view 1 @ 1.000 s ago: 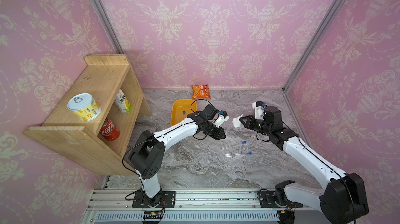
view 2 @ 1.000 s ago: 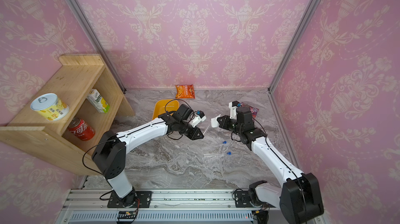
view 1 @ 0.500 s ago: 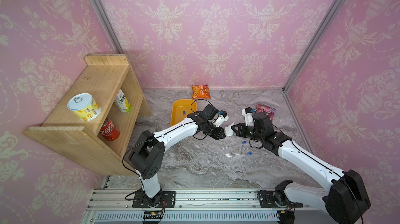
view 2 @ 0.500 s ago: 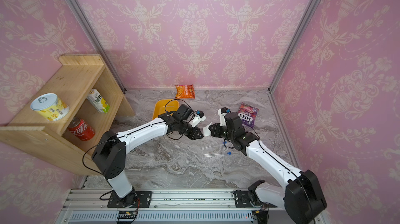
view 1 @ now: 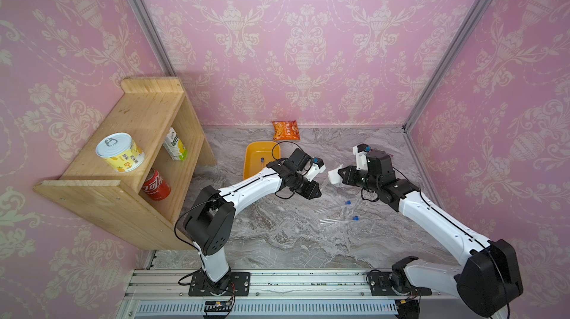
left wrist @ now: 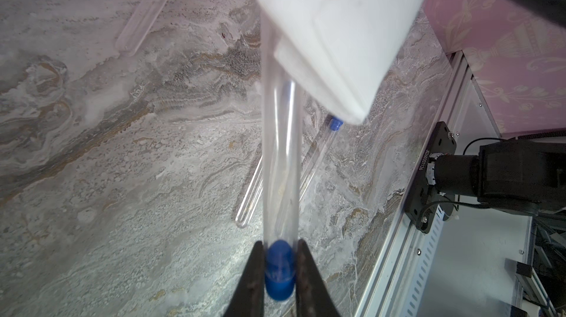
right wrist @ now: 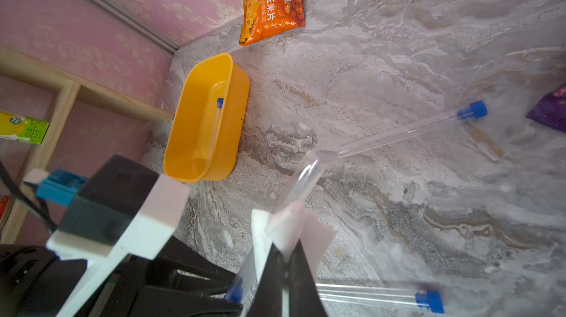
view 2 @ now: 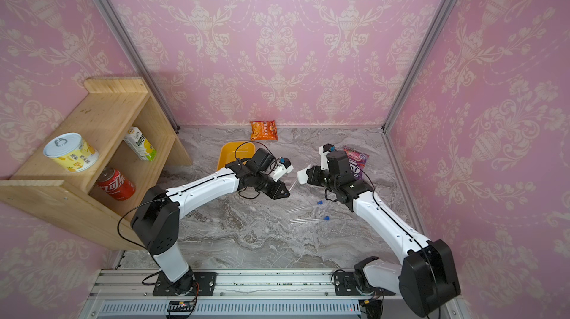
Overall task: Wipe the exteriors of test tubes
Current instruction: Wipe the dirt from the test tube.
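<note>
Above the grey marbled tabletop (view 1: 277, 240), the left gripper (left wrist: 280, 257) clamps the blue cap (left wrist: 279, 269) of a thin clear test tube (left wrist: 277, 147). The tube's long axis points at the right gripper (right wrist: 284, 254), which pinches a folded white wipe (left wrist: 337, 33) against the tube's far half.

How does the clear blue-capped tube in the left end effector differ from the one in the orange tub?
The held tube is airborne; the tub tube lies in the orange tub. The left end effector clamps the held tube's cap, a white folded wipe against it; nothing grips the tub tube. Both are capped.
</note>
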Controlling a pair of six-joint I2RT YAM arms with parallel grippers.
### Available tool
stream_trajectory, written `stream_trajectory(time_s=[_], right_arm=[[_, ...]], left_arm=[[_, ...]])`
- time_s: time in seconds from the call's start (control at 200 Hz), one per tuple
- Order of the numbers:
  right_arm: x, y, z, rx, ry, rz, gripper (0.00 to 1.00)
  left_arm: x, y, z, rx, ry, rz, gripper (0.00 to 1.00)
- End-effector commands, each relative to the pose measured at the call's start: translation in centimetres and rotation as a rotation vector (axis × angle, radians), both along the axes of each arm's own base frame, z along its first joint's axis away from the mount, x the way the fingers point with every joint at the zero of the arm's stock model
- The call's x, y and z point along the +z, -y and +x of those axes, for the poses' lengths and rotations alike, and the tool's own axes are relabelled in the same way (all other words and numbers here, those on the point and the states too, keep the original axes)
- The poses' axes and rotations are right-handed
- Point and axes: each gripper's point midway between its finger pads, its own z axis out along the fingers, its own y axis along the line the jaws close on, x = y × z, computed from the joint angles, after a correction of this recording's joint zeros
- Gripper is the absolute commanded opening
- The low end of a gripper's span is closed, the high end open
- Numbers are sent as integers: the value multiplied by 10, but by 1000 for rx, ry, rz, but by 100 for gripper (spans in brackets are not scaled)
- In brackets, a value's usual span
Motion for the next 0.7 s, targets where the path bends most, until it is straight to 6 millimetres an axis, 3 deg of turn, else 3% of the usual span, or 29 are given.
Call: stream_trajectory(time_s=[0.0,0.225,0.41,0.52,0.695], right_arm=[[7,8,13,8,27,-14,0],[3,31,30,-49,21,9,0],[-3,50,43,-98,7,212,0],[4,49,48,-58,24,380,0],[6,38,42,7,25,443,0]], left_arm=[[3,3,-5,-11,-13,-6,17],[6,4,-6,-12,-15,-13,17],[18,11,-11,-27,-25,-85,17],[25,15,-12,-27,-33,-122,17],[27,17,-13,-29,-35,-141,18]])
